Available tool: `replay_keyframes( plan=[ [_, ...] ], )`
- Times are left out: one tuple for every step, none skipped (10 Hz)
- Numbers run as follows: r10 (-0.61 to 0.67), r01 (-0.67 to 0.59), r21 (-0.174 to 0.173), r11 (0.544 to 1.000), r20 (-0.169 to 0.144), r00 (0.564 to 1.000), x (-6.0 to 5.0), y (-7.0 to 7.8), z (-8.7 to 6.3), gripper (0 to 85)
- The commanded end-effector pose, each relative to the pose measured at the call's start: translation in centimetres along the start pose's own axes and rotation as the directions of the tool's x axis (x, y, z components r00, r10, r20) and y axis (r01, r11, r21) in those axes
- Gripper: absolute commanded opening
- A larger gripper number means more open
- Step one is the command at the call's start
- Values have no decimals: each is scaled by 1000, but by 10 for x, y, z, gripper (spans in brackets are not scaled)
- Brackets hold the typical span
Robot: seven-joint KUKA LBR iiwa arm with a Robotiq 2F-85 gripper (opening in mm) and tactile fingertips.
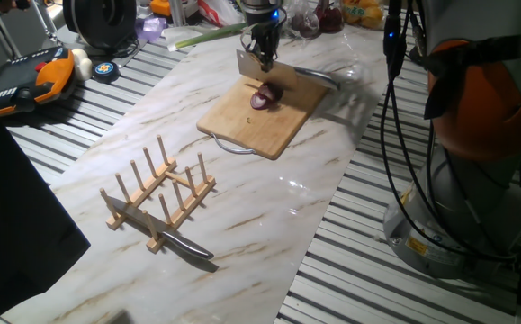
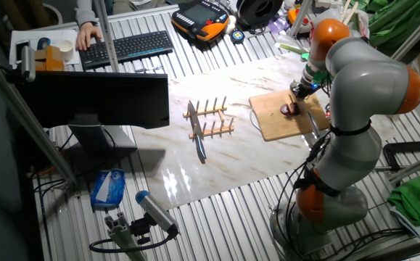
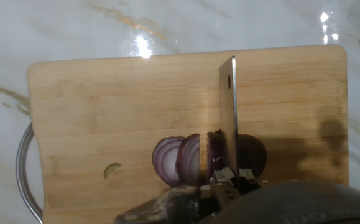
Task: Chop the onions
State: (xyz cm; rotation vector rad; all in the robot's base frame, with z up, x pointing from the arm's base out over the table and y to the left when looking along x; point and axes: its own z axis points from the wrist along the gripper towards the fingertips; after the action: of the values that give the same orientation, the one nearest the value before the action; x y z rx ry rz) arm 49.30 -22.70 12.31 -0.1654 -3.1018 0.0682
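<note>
A dark purple-red onion point(image 3: 181, 160) lies on the wooden cutting board point(image 3: 105, 106), partly cut: two slices fan out left of the blade and the uncut part of the bulb point(image 3: 255, 152) sits to its right. My gripper point(image 3: 229, 185) is shut on the spine of a cleaver point(image 3: 228, 102), whose blade stands edge-down in the onion. In one fixed view the gripper point(image 1: 262, 47) hangs over the onion point(image 1: 264, 97) at the board's point(image 1: 260, 126) far end. The other fixed view shows the onion point(image 2: 291, 110) beside the gripper point(image 2: 300, 90).
A wooden rack point(image 1: 157, 191) stands on the marble top near the front, with a knife point(image 1: 186, 245) lying against it. The cleaver's metal handle sticks out to the side. Bags and an orange-yellow packet point(image 1: 40, 79) crowd the far edge. The arm's base point(image 1: 471, 135) stands at the right.
</note>
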Motion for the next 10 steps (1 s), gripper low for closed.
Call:
replay_keyframes(
  plan=[
    [0,0,1,1000,2,1000,-1,0,-1,7],
    [1,-1,2,1000,4,1000,-1,1,1,7],
    [3,-3,2,1000,5,1000,0,2,3,7],
    [4,-4,2,1000,7,1000,0,2,4,7],
    [4,-4,0,1000,8,1000,0,2,5,7],
    [4,-4,0,1000,10,1000,0,1,6,7],
    [4,-4,-2,1000,10,1000,0,0,7,7],
    [4,-4,-2,1000,10,1000,0,0,8,7],
    [4,-4,-2,1000,10,1000,-1,0,8,7],
    [4,-4,-3,1000,10,1000,-1,0,9,7]
  ],
)
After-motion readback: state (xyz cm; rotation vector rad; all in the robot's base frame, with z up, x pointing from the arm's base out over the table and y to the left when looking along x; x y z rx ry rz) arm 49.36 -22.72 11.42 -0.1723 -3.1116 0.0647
